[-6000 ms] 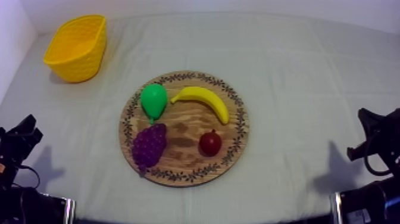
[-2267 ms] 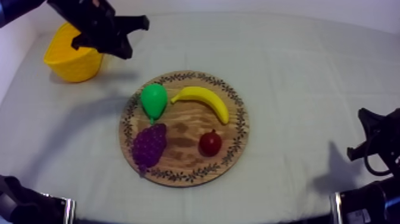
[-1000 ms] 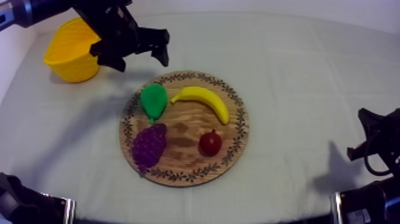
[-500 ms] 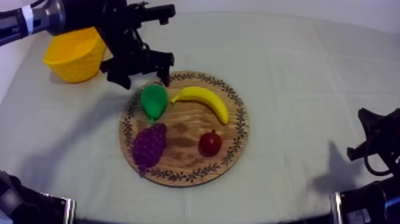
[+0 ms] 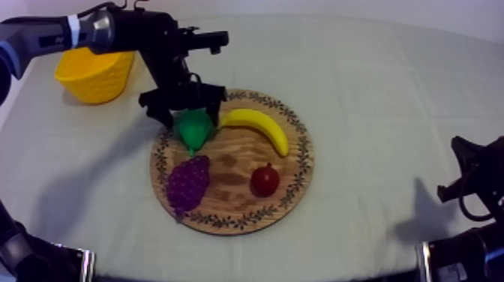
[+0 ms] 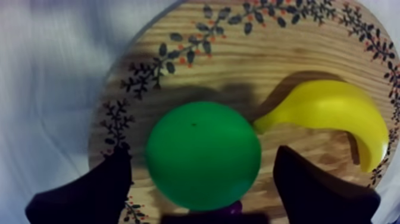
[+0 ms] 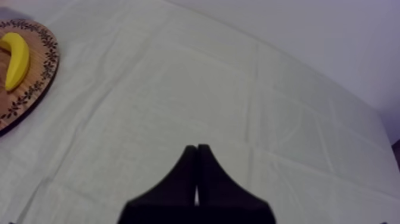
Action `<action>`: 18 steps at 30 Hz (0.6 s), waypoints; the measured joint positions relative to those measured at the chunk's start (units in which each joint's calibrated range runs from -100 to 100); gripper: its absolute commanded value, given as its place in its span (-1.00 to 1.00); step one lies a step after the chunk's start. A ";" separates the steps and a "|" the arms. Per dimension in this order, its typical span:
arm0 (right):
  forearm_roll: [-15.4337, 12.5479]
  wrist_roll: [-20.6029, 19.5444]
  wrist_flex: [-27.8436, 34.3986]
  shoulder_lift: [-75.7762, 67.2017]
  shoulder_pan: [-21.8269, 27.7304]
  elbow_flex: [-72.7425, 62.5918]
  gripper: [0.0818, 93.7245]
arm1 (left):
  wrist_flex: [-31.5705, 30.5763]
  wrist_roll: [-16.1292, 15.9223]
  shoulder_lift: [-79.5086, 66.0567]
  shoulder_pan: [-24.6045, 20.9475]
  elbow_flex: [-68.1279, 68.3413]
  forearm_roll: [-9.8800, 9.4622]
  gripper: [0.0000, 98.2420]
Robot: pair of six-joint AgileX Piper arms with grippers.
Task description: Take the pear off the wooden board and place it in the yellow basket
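The banana (image 5: 257, 128) and grapes (image 5: 187, 184) lie beside the pear (image 5: 193, 131).

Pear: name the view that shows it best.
Left wrist view: the pear sits nearly whole between the left gripper's open jaws. In the top view that gripper covers its upper part. The right wrist view catches the board rim and banana.

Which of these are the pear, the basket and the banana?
pear (image 6: 202, 156): left wrist view, middle of its green body.
basket (image 5: 94, 84): top view, its front wall.
banana (image 5: 259, 122): top view, middle of its curve.
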 measured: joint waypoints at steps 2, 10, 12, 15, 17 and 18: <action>0.00 0.00 0.00 0.00 0.00 0.00 -0.99 | -0.15 -0.17 0.74 -0.20 -0.17 0.08 0.55; 0.00 0.00 0.00 0.00 0.00 0.00 -0.99 | 0.49 -0.34 2.49 -0.44 -0.70 -0.13 0.22; 0.00 0.00 0.00 0.00 0.00 0.00 -0.99 | 0.64 -0.44 2.82 -0.34 -0.92 -0.13 0.17; 0.00 0.00 0.00 0.00 0.00 0.00 -0.99 | 0.80 -0.64 2.90 -0.21 -1.16 -0.13 0.13; 0.00 0.00 0.00 0.00 0.00 0.00 -0.99 | 0.89 -0.75 2.90 -0.07 -1.31 -0.18 0.12; 0.00 0.00 0.00 0.00 0.00 0.00 -0.99 | 0.97 -0.86 2.74 -0.01 -1.38 -0.13 0.12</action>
